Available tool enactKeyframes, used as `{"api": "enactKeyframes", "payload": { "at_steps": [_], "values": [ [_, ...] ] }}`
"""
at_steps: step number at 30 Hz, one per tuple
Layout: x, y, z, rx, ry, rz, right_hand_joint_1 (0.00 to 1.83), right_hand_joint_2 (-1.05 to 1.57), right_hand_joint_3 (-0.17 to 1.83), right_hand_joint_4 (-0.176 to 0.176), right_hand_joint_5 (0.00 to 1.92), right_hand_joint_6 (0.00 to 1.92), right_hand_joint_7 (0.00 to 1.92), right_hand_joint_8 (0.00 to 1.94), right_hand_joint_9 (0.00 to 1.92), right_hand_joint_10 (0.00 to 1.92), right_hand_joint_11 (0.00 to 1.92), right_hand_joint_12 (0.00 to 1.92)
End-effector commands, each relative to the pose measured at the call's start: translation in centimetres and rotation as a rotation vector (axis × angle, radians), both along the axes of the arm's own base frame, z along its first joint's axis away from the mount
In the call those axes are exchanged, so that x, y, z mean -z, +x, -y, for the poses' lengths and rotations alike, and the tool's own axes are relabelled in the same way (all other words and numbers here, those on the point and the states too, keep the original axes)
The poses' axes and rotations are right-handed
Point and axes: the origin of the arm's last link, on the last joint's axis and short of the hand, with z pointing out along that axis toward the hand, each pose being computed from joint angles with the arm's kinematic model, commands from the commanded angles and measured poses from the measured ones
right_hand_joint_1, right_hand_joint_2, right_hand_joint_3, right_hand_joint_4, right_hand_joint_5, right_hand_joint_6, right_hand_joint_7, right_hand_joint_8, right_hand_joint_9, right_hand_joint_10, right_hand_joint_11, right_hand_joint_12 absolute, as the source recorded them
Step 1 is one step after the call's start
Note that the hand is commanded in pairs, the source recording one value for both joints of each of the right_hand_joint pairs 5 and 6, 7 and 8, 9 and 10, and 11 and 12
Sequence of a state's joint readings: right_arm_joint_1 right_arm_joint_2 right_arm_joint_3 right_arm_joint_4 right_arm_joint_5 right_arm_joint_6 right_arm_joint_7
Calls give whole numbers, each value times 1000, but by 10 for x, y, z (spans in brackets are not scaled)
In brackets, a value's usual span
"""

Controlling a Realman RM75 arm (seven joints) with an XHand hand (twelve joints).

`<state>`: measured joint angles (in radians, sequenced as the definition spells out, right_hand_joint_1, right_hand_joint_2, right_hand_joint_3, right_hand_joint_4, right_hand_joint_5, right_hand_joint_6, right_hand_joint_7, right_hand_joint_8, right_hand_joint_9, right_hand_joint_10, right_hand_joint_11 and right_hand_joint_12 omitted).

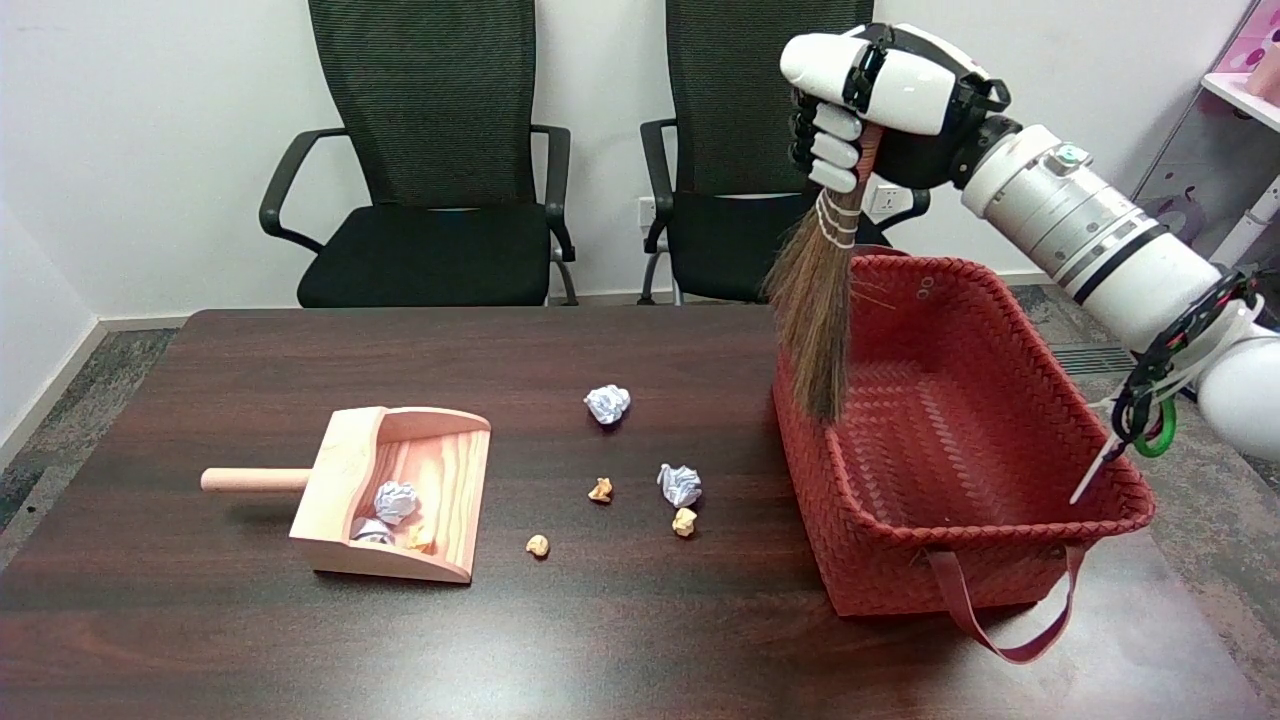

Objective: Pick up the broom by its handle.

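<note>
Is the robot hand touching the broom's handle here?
Touching. The head view shows the right robot hand with fingers wrapped around the broom handle, holding it up.

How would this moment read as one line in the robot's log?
right hand: grips handle | brown straw broom: lifted, bristles over red woven basket | pickup: done

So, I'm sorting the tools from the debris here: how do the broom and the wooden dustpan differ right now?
The broom hangs upright in the air, gripped by the right hand; the dustpan lies flat on the table, untouched. The broom has brown bristles, while the dustpan is pale solid wood. The dustpan holds crumpled scraps; the broom carries nothing. Both have a handle.
</note>
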<state>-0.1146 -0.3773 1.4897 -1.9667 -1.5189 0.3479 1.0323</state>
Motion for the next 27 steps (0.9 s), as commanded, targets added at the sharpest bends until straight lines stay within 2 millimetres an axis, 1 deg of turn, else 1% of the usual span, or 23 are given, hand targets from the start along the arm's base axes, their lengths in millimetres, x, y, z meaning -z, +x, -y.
{"api": "enactKeyframes", "payload": {
  "at_steps": [1, 7, 12, 20, 27],
  "values": [
    [1, 9, -2, -50, -8, 17, 974, 1543, 1089, 23, 1920, 1920, 1920, 1920, 1920, 1920, 1920, 1920],
    [-3, 21, -3, -93, -23, 26, 975, 1541, 1087, 26, 1920, 1920, 1920, 1920, 1920, 1920, 1920, 1920],
    [-7, 25, -2, -95, -29, 23, 976, 1543, 1104, 29, 1920, 1920, 1920, 1920, 1920, 1920, 1920, 1920],
    [-11, 23, 0, -93, -46, 21, 974, 1542, 1153, 28, 1920, 1920, 1920, 1920, 1920, 1920, 1920, 1920],
    [-23, 24, 3, -110, -85, 29, 974, 1545, 1164, 27, 1920, 1920, 1920, 1920, 1920, 1920, 1920, 1920]
  ]
}}
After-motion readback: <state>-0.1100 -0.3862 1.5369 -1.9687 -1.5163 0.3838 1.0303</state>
